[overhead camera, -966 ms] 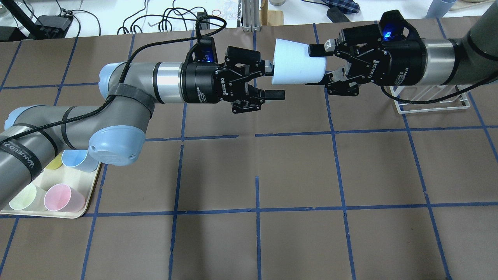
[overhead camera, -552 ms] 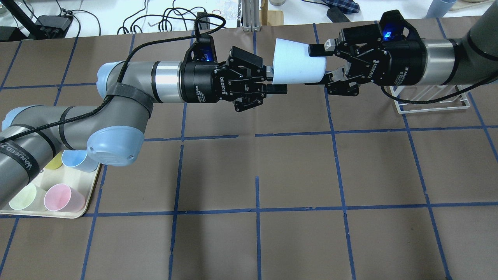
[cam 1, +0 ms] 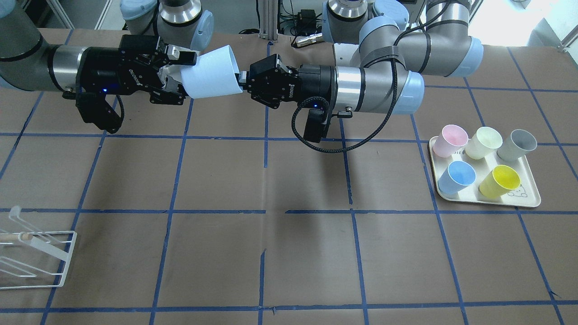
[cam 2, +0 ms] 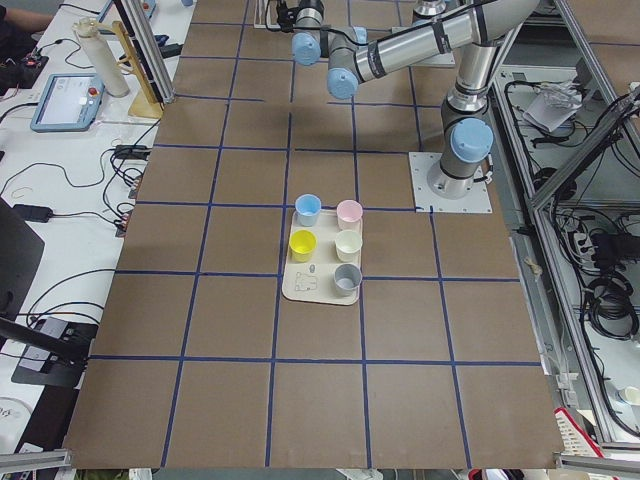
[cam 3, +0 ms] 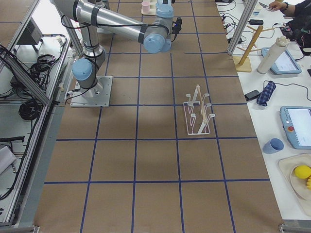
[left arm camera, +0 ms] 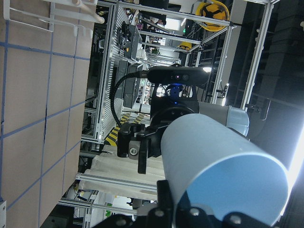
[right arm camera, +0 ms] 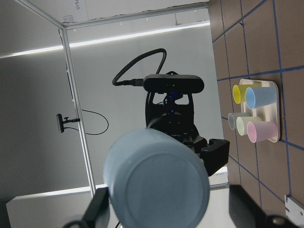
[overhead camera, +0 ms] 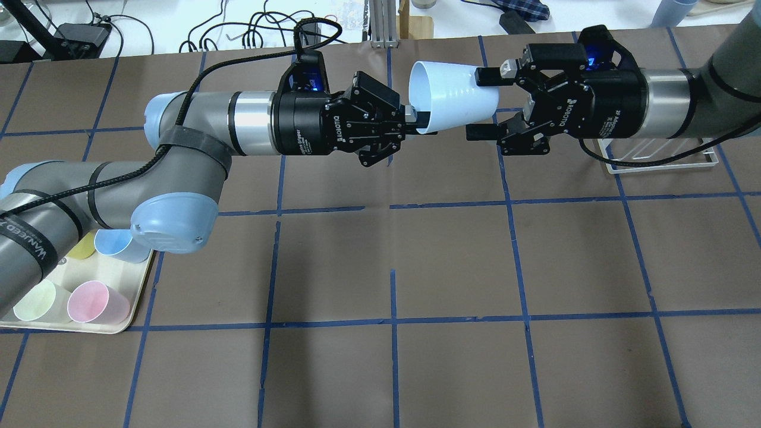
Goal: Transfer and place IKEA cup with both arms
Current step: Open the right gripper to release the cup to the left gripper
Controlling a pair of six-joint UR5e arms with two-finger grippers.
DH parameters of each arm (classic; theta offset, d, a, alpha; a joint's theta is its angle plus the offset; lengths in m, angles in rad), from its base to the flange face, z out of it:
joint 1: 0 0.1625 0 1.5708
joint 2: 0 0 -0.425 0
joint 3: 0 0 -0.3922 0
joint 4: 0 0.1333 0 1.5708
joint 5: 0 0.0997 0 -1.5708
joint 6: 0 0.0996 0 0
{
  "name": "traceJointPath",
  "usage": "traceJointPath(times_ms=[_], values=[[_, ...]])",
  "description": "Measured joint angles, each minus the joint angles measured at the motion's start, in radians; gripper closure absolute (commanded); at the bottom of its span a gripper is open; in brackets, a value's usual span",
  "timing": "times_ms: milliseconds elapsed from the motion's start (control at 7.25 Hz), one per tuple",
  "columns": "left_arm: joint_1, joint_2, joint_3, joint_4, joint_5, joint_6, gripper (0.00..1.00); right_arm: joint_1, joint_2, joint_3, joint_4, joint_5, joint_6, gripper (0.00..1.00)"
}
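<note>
The pale sky-blue IKEA cup (overhead camera: 455, 98) hangs on its side in the air above the far middle of the table, between the two grippers. My left gripper (overhead camera: 419, 119) is shut on the cup's rim and carries it; the cup fills the left wrist view (left arm camera: 223, 161). My right gripper (overhead camera: 484, 104) is open around the cup's base, with a gap between only one finger and the cup. The right wrist view shows the rounded base (right arm camera: 156, 180) and one finger (right arm camera: 97, 209) wide of it. The front view shows the cup (cam 1: 210, 74), the left gripper (cam 1: 244, 80) and the right gripper (cam 1: 183, 77).
A cream tray (cam 1: 487, 201) near my left arm holds pink, pale green, grey, deeper blue and yellow cups. It also shows in the overhead view (overhead camera: 128, 309). A white wire rack (overhead camera: 654, 163) stands under my right arm, seen too in the front view (cam 1: 36, 257).
My left gripper closed from open onto the cup's rim. My right gripper's fingers spread, one of them off the cup. The cup tilted, its mouth now turned toward the overhead camera.
</note>
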Motion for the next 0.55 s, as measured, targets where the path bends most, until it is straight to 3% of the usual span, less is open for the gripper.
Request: traceJointPath(times_ms=[552], values=[[0.001, 0.006, -0.002, 0.002, 0.002, 0.001, 1.0, -0.006, -0.005, -0.029, 0.001, -0.003, 0.076, 0.0]])
